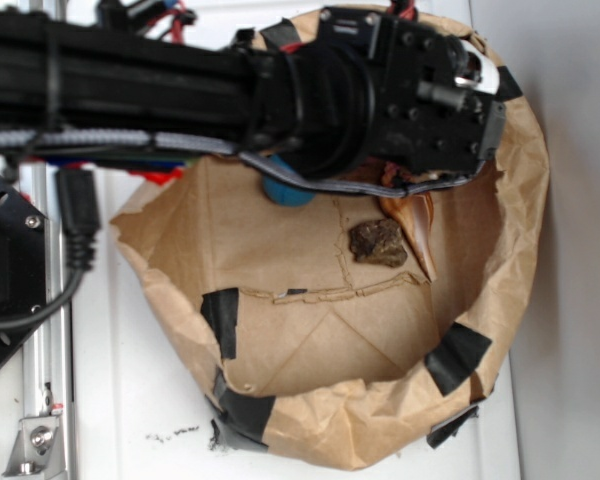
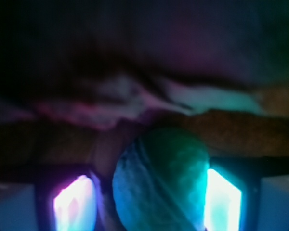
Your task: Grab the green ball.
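The green ball point(image 2: 164, 178) fills the lower middle of the dim, blurred wrist view, ribbed and sea-green. It sits between the two lit fingers of my gripper point(image 2: 149, 204). The ball rests against the right finger point(image 2: 224, 202). A narrow dark gap separates it from the left finger point(image 2: 72, 204), so the jaws stand open around it. In the exterior view the black arm point(image 1: 380, 90) reaches over the back of the paper bag point(image 1: 525, 250) and hides both the fingers and the green ball.
A blue ball point(image 1: 285, 190) peeks out under the arm at the bag's back left. A dark brown lump point(image 1: 378, 242) and a tan pointed piece point(image 1: 417, 222) lie on the bag floor. The bag walls, patched with black tape point(image 1: 220, 320), surround everything.
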